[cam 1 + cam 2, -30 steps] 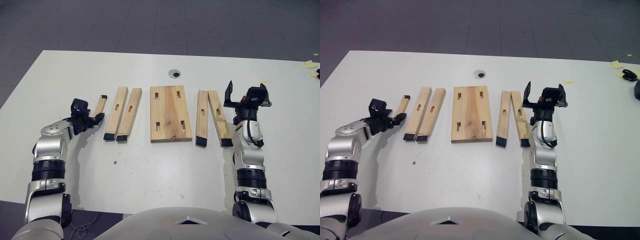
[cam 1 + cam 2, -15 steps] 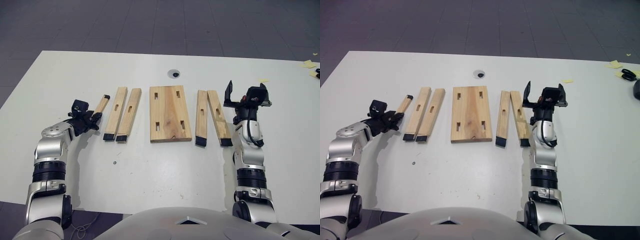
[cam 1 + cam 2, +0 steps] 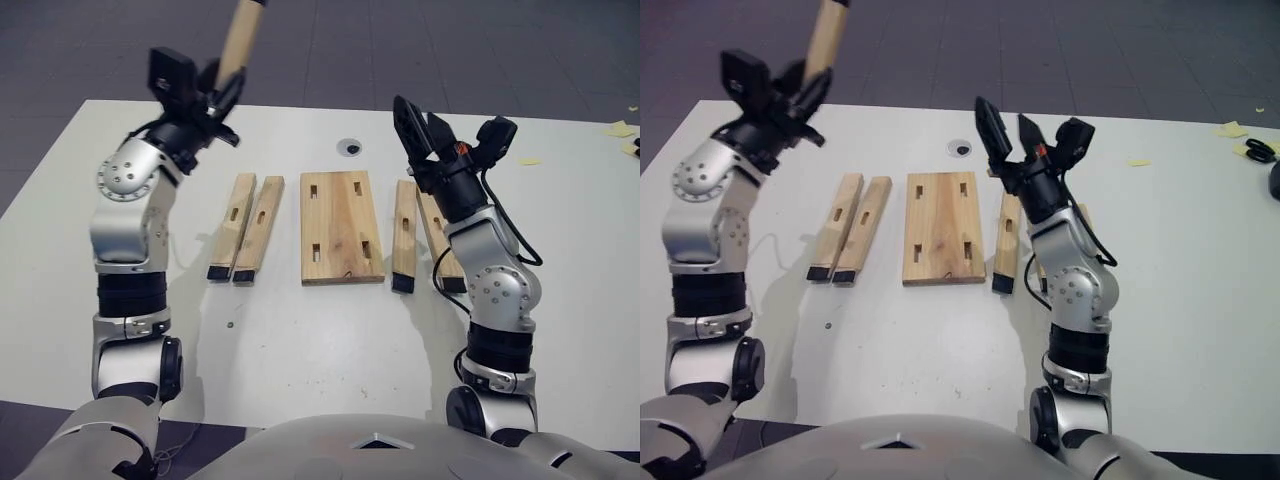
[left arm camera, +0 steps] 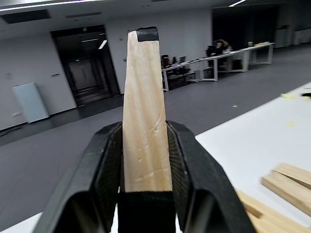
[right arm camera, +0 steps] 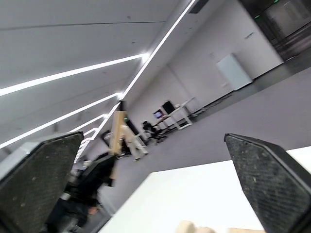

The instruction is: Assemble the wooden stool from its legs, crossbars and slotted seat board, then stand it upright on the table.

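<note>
My left gripper (image 3: 216, 93) is shut on a short wooden crossbar (image 3: 241, 38) with a black tip. It holds the bar upright, high above the table's far left. The left wrist view has the crossbar (image 4: 146, 121) clamped between the two black fingers (image 4: 104, 165). The slotted seat board (image 3: 340, 225) lies flat mid-table. Two legs (image 3: 245, 226) lie side by side left of the board. Two more legs (image 3: 404, 230) lie to its right. My right gripper (image 3: 421, 126) hangs open and empty in the air above those right legs.
The white table (image 3: 300, 340) has bare room in front of the parts. A round hole (image 3: 349, 147) sits just behind the seat board. Yellow paper scraps (image 3: 620, 128) lie at the far right edge.
My left gripper closed on the short crossbar and lifted it off the table, high up and upright. The right arm rose and swung left over the right legs, still open.
</note>
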`<state>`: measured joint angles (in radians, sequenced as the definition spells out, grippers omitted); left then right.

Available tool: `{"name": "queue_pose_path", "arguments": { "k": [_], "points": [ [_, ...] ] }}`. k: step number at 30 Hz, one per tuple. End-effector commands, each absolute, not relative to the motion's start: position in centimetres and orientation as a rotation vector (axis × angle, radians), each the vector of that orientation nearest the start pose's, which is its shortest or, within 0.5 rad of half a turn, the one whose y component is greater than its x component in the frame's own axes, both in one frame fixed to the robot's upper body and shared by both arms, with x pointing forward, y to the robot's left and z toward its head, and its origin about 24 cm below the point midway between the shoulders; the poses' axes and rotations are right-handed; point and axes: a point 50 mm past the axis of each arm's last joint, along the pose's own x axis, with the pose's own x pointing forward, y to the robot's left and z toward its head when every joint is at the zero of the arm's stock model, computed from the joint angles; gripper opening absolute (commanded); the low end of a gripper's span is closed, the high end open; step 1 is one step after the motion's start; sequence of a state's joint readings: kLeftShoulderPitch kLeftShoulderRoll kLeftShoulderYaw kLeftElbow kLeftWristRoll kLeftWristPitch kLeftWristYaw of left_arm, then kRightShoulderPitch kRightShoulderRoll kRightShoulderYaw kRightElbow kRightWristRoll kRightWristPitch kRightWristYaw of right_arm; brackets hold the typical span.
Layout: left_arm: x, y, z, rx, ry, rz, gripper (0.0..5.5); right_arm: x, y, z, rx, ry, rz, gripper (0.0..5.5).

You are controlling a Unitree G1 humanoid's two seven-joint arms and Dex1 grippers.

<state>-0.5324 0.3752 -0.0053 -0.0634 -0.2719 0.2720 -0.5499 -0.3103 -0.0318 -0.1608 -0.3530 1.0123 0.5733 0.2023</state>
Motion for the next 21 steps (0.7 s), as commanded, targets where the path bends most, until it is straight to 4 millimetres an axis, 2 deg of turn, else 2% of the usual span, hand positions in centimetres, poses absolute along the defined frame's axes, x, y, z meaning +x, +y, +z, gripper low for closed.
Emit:
{"name": "queue_pose_path", "arguments": {
  "k": [1,5,11,15,21],
  "points": [
    [30.6,12.6,17.4,0.212,-0.24,-0.794,1.28,27.1,-11.0,18.2,0.836,-0.154,0.757,5.4],
    [30.0,11.7,16.7,0.201,-0.217,-0.835,1.28,27.6,-10.6,17.5,0.799,-0.114,0.71,5.4],
    [29.4,11.2,16.4,0.172,-0.201,-0.884,1.28,28.4,-9.8,17.0,0.856,-0.073,0.644,5.4],
    [29.1,10.9,15.9,0.181,-0.183,-0.906,1.28,28.5,-9.2,17.3,1.04,-0.002,0.637,4.78],
    [28.8,10.5,15.5,0.195,-0.168,-0.927,1.28,28.6,-9.3,17.8,1.062,0.044,0.625,3.88]
  ]
}}
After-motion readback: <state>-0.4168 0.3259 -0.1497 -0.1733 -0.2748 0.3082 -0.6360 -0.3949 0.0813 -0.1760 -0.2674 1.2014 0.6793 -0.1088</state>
